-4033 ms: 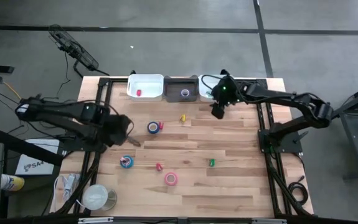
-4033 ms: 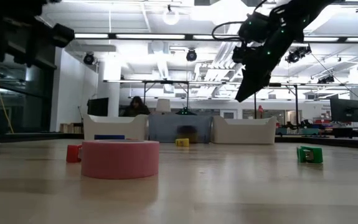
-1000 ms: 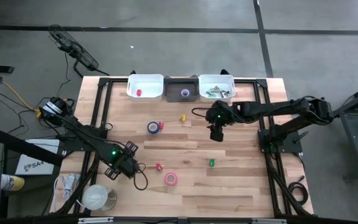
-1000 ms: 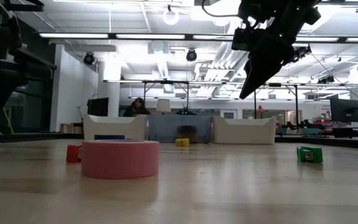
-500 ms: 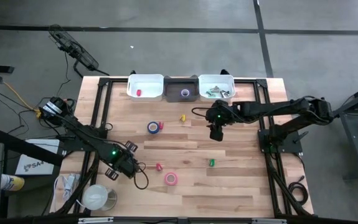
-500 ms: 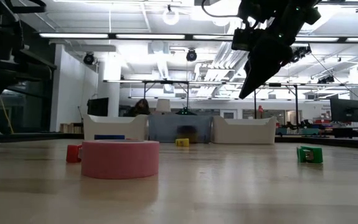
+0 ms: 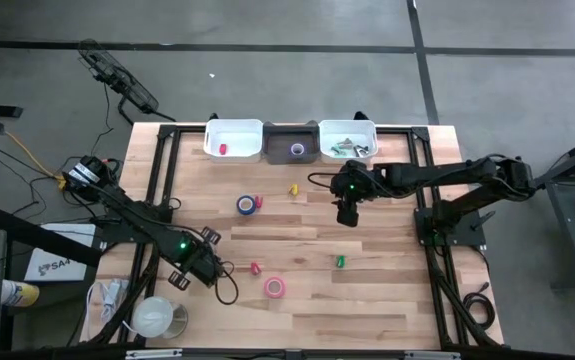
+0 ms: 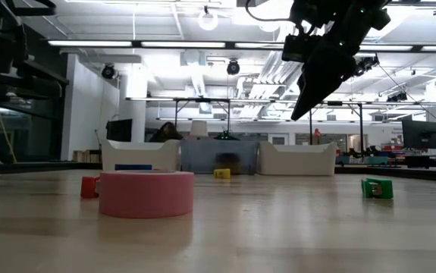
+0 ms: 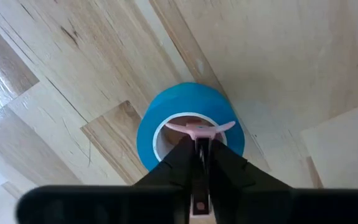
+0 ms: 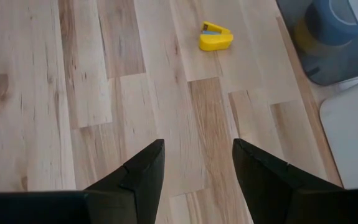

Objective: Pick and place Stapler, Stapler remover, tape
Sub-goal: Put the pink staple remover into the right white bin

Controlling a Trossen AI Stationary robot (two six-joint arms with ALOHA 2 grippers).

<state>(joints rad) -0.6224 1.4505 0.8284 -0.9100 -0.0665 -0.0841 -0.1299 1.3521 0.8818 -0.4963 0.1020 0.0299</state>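
With its fingers pressed together through the core of the blue ring-shaped tape roll (image 9: 190,129), near the bench's left edge, the left gripper (image 9: 198,163) seems set to lift; right gripper (image 10: 196,163) hovers spread mid-bench, empty.

Three bins (image 7: 290,141) along table (image 7: 387,300) far edge; tape rolls (image 7: 248,204) scattered mid-table
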